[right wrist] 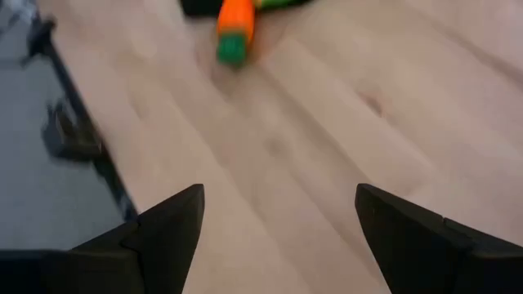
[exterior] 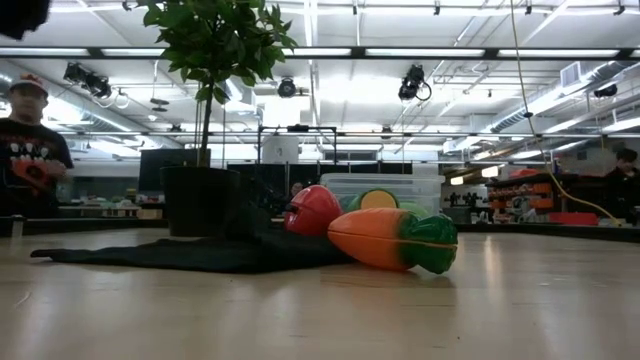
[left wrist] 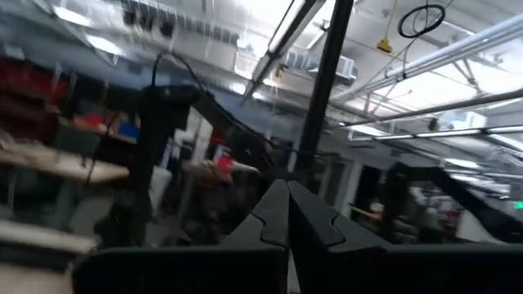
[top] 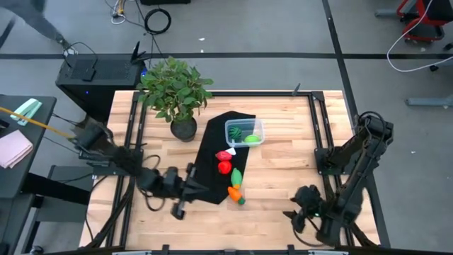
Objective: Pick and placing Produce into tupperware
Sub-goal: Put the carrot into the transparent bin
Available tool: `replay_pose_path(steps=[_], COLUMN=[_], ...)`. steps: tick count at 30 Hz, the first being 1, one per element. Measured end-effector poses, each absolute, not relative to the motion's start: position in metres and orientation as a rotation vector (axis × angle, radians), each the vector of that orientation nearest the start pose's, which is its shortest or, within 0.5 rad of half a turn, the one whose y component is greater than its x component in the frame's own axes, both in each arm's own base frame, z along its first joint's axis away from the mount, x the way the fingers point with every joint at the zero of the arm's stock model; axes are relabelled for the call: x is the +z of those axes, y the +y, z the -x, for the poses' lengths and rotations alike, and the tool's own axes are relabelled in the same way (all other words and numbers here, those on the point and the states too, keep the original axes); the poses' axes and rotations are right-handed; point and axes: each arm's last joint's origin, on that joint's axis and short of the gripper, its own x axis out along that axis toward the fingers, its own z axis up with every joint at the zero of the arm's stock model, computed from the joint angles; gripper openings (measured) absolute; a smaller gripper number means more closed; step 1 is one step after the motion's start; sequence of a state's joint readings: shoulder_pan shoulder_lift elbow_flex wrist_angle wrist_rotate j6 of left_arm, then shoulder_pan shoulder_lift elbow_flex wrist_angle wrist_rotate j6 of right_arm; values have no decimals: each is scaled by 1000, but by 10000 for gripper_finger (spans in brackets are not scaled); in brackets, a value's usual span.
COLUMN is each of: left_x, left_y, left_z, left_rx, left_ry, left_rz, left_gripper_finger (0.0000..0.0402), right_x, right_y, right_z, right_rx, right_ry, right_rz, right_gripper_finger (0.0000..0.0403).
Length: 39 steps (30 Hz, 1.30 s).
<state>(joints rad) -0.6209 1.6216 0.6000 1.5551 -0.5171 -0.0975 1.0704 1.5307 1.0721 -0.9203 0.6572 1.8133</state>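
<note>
Over on the left, the left gripper (top: 181, 210) sits high at the near edge of the table (top: 283, 142), its fingers (left wrist: 286, 220) pressed tight together with nothing between them, pointing out at the room. Behind it, toward the far side, the potted plant (top: 177, 92) stands by the top corner of the black cloth (top: 212, 152).

Moving along to the middle: the black cloth runs diagonally across the wood, and the produce is lined up on and beside it. A red piece with a white top (top: 224, 156) lies nearest the container, a second red piece (top: 224, 168) just in front of it, then the green oblong piece (top: 236, 178), and at the near end the orange piece with a green tip (top: 235, 193), which lies partly off the cloth on bare wood. From the low view that orange piece fills the foreground, with a red piece behind it.

At the cloth's far right corner sits the clear container (top: 244, 132), and inside are the dark-green striped ball (top: 234, 132) and the lime-green piece (top: 250, 139), side by side.

Far right now: the right gripper (top: 297, 214) hangs over bare wood near the front edge, well apart from the produce, fingers (right wrist: 167, 224) spread wide and empty.
</note>
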Motion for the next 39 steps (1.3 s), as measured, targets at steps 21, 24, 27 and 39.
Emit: replay_pose_path(steps=[21, 24, 27, 39], left_x=[220, 220, 220, 218], left_y=[-132, -132, -132, -134], left_z=[-193, -193, -193, -193], left_rx=[-172, -172, -172, -178], left_ry=[-366, -366, -364, -344], left_rz=[423, 423, 421, 410], left_gripper_finger=[21, 25, 32, 31], right_x=[213, 215, 215, 187], right_y=[135, 126, 119, 131], right_z=[-266, -275, -282, -302], right_rx=[-483, -458, -442, -221], right_ry=[808, 795, 782, 914], right_rz=[-692, -697, -692, -618], right_gripper_finger=[323, 323, 323, 324])
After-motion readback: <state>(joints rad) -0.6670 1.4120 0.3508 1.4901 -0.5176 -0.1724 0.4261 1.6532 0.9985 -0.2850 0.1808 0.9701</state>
